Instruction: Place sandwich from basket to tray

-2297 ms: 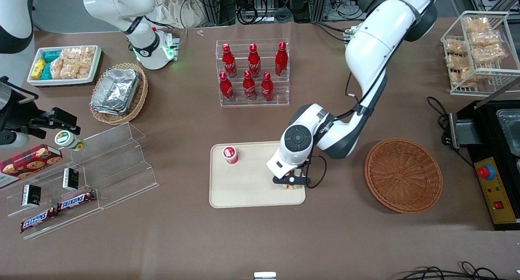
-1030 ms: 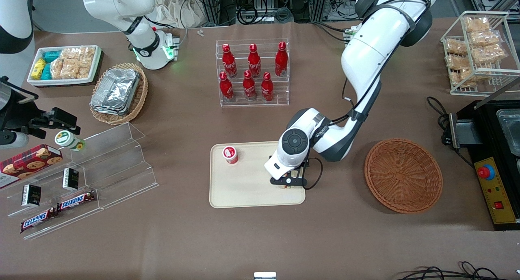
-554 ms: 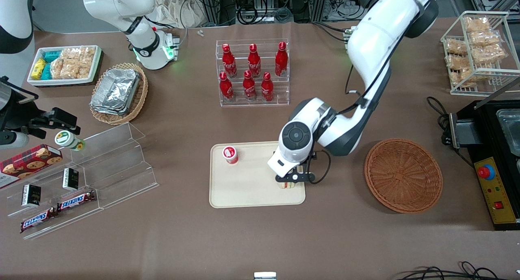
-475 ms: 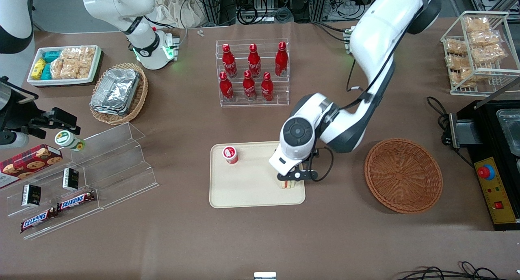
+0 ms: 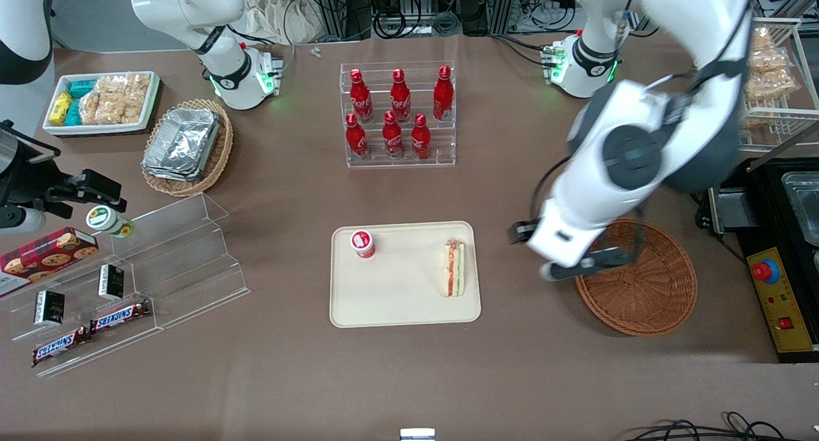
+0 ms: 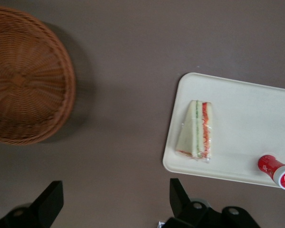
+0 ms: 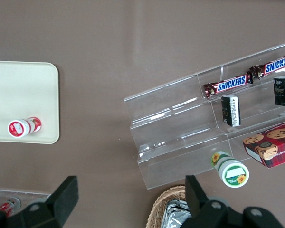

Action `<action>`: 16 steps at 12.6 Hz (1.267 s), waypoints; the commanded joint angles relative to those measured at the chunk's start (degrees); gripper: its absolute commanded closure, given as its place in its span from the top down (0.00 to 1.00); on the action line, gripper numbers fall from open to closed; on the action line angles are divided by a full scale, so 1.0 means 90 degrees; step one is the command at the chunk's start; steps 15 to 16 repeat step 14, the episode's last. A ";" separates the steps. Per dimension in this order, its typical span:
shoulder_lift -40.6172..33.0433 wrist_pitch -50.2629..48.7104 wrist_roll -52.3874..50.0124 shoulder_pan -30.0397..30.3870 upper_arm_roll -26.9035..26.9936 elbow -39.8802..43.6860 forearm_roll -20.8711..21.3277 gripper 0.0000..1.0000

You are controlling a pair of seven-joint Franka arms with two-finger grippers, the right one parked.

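Sandwich on tray, gripper clear of it.
The sandwich [image 5: 453,268] lay on the tray [image 5: 397,300]; the gripper [image 5: 579,268] hung wide and empty above the basket's [image 5: 646,287] rim, well apart.

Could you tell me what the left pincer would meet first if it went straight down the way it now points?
Probably bare table. The open pincer points downward over the brown surface between the basket and the tray; the sandwich lies aside on the tray.
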 commanded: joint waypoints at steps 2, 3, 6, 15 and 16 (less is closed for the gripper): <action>-0.0808 -0.0433 0.0728 0.0796 -0.0046 -0.0437 -0.0277 0.99; -0.1042 -0.0483 0.1089 0.1011 -0.0037 -0.0592 -0.0365 0.99; -0.2008 -0.0172 0.2659 0.1492 0.0360 -0.1820 -0.0560 0.99; -0.2412 -0.0571 0.5535 0.1374 0.1731 -0.2088 -0.0727 1.00; -0.2412 -0.0571 0.5535 0.1374 0.1731 -0.2088 -0.0727 1.00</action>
